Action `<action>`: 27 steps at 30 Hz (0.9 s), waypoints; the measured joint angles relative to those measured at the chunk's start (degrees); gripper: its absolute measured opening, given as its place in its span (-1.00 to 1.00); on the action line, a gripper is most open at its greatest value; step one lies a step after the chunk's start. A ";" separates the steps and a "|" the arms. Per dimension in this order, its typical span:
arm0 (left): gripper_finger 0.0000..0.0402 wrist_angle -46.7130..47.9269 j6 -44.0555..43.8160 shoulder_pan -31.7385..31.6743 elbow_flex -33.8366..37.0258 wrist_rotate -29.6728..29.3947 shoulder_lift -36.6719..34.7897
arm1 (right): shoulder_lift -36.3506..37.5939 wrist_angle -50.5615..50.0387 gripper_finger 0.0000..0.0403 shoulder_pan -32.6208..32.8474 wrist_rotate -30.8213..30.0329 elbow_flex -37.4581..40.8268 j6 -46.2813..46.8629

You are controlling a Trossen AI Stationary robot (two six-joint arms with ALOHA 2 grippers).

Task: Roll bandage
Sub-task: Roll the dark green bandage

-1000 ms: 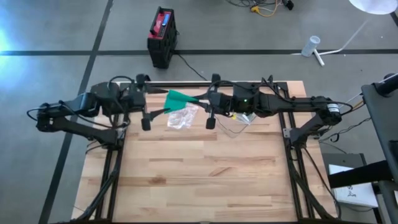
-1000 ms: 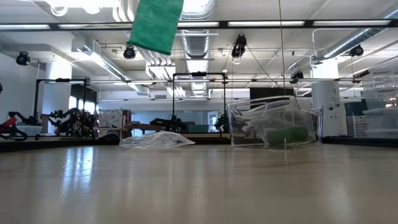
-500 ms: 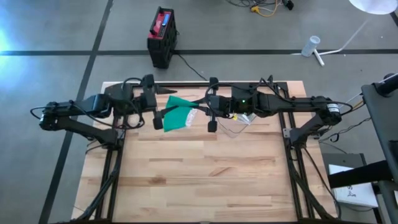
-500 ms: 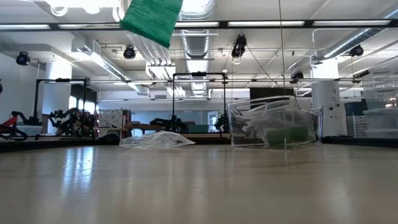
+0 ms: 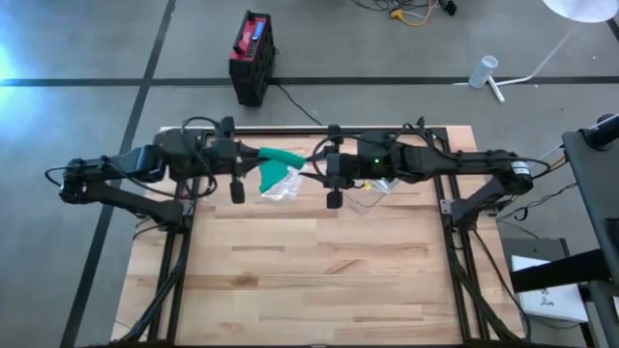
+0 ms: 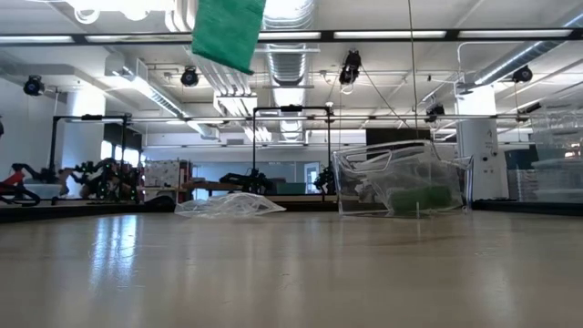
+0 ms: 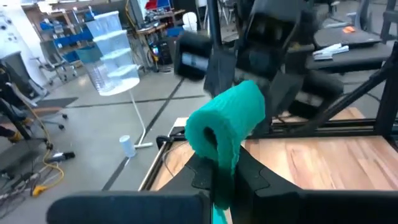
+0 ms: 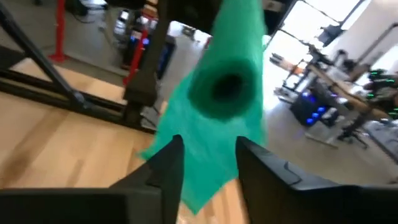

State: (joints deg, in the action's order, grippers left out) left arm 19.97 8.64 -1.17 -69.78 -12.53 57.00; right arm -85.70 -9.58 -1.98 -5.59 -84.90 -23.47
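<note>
A green bandage (image 5: 279,161) hangs in the air over the table's far part, between my two grippers. In the left wrist view it shows as a partly wound roll (image 7: 230,118) with loose cloth below it. My left gripper (image 5: 253,157) comes from the table's left and is shut on that cloth (image 7: 222,180). My right gripper (image 5: 311,162) faces it from the right and is open (image 8: 208,155). Its fingers stand on either side of the cloth under the roll's open end (image 8: 227,87). In the low view only the cloth's hanging end (image 6: 228,32) shows. My left gripper pinches the loose cloth just under the roll's near end (image 7: 222,158) between its two fingers (image 7: 199,175). The fingers come level from the table's left. The roll sits above them, stretching toward the other gripper, clear of the table. My right gripper: I cannot tell whether its fingers (image 8: 168,158) touch the cloth.
A crumpled clear wrapper (image 5: 282,187) (image 6: 228,205) lies on the table under the bandage. A clear box with something green in it (image 6: 401,182) stands at the far side. Bare wood (image 5: 309,271) stretches toward the near edge.
The bandage's loose cloth hung spread wide toward the near edge half a second ago. Now it is drawn in, narrow, between the two grippers. In the low view its hanging end has swung aside and come back.
</note>
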 joint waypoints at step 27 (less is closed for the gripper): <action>-0.96 2.07 1.84 0.02 0.02 8.85 3.08 | -1.51 5.33 -0.22 0.45 0.00 -0.04 7.18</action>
State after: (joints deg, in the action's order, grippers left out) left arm 22.04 10.48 -1.15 -69.76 -3.68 60.07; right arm -87.21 -4.25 -1.53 -5.58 -84.94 -16.29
